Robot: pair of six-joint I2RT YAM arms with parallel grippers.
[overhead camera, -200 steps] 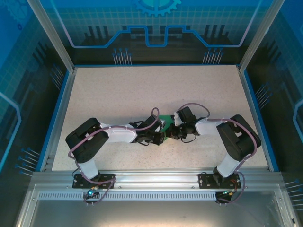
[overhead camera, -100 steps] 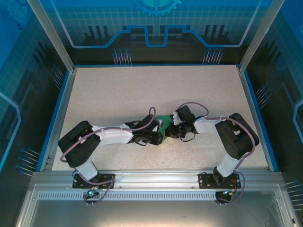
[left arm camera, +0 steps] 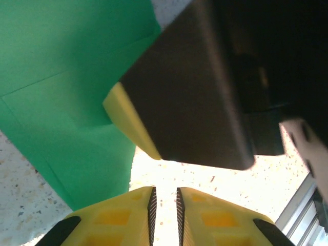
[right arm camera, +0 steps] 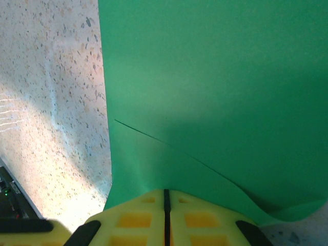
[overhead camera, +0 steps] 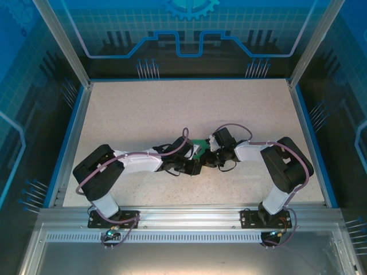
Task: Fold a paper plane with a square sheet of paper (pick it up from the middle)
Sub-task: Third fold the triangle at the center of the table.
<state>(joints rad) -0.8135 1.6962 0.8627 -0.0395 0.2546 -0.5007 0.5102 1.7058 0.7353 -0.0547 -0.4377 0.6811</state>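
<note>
1. Two white-and-black robot arms meet at the middle of a pale speckled tabletop [overhead camera: 172, 109]. A thin bright-green sheet of paper [overhead camera: 199, 145] lies between their wrists, largely covered by them.
2. The right gripper [right arm camera: 165, 197] has its yellow fingers pressed together with only a dark seam between them. They are clamped on the near edge of the bright-green sheet of paper [right arm camera: 215, 77], which spreads away from the tips and carries one faint diagonal crease.
3. At the lower right of the right wrist view, the sheet's edge curls up off the table [right arm camera: 51, 102].
4. The left gripper [left arm camera: 164, 197] is slightly parted. A slim gap between its yellow fingertips shows bare sunlit table, and nothing is held.
5. In the left wrist view, the right gripper's dark body looms just ahead. One of its yellow fingers [left arm camera: 128, 123] rests against the sheet [left arm camera: 61, 77], which shows layered straight creases.
6. From above, the left gripper [overhead camera: 195, 167] and right gripper [overhead camera: 207, 159] sit just beside each other, at the sheet's near side.
</note>
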